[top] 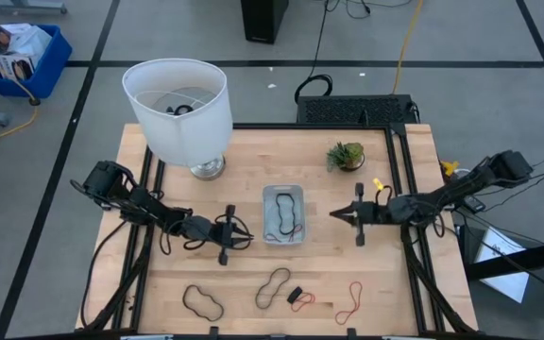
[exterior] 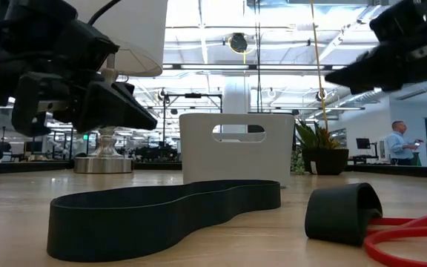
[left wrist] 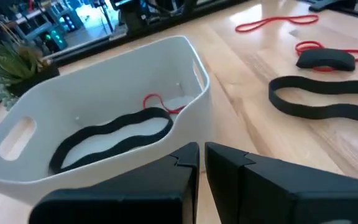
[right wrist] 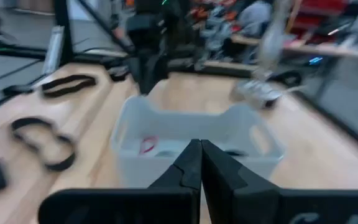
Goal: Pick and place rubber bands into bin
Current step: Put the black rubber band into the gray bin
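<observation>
The pale grey bin (top: 283, 213) stands mid-table and holds a black rubber band (left wrist: 114, 134) and a red one (left wrist: 157, 101). On the near part of the table lie two black bands (top: 201, 300) (top: 273, 288), a small folded black band with a red one (top: 299, 297), and a red band (top: 349, 302). My left gripper (top: 246, 236) is shut and empty just left of the bin. My right gripper (top: 334, 215) is shut and empty just right of the bin, pointing at it. The bin also shows in the right wrist view (right wrist: 191, 127).
A lamp with a white shade (top: 179, 109) stands at the far left of the table and a small potted plant (top: 346, 155) at the far right. A blue crate (top: 22, 57) sits on the floor beyond. A person (exterior: 400, 141) stands far off in the room.
</observation>
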